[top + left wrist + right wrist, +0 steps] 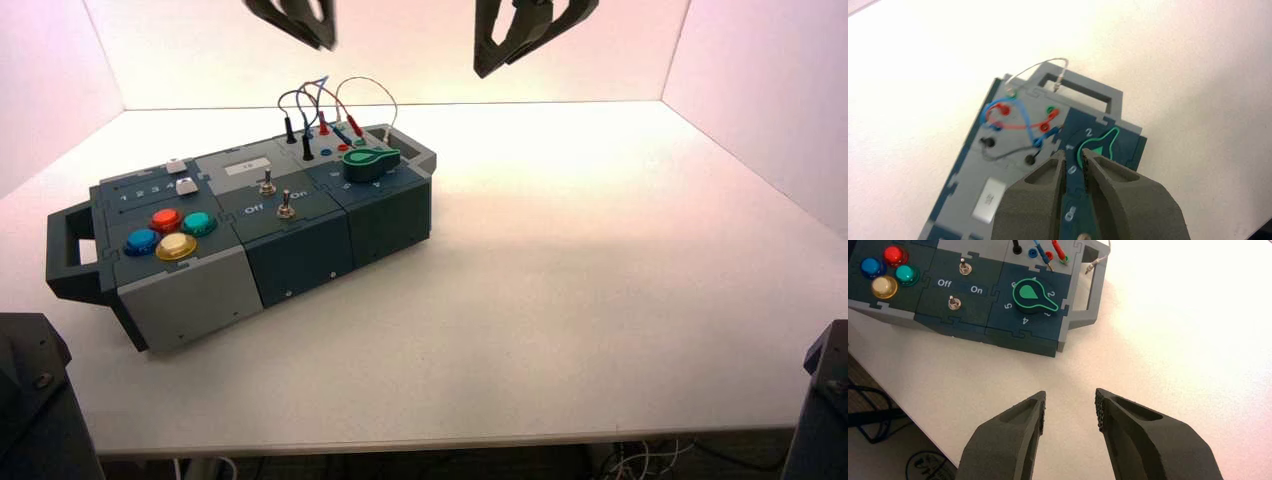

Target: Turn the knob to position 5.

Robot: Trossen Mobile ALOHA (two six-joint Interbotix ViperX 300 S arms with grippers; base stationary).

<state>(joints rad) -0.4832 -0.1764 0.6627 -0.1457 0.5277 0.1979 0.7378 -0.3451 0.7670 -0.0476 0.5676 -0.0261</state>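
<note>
- Knob (370, 158) sits on top of the box (195, 310), in the dark panel at the box's right-hand end, in the high view. The box stands turned at an angle on the bench (600, 300). The left tool (326, 46) is in the air beyond the wired end of the box, well apart from the knob. The right tool (486, 74) is also raised, farther to the right, over the far part of the bench. Neither one touches the box, so the turn is not under way.

- Left wrist view: the left tool is partly open, with a narrow gap between its fingers and nothing gripped. The knob shows just past them, partly hidden by one of them. This looks like lining up for the grip, with the lowering and the grasp still to do.

- Right wrist view: the right tool stands wide open and empty, over bare bench beside the box, and seems to be waiting. The knob's tapered tip points to the side of the dial between the 2 and the 4, near a number it partly covers. The 5 (1008, 305) lies on nearly the opposite side, so position 5 is not reached. Gripping the knob, turning it until the tip meets the 5, and letting go all remain.
</note>
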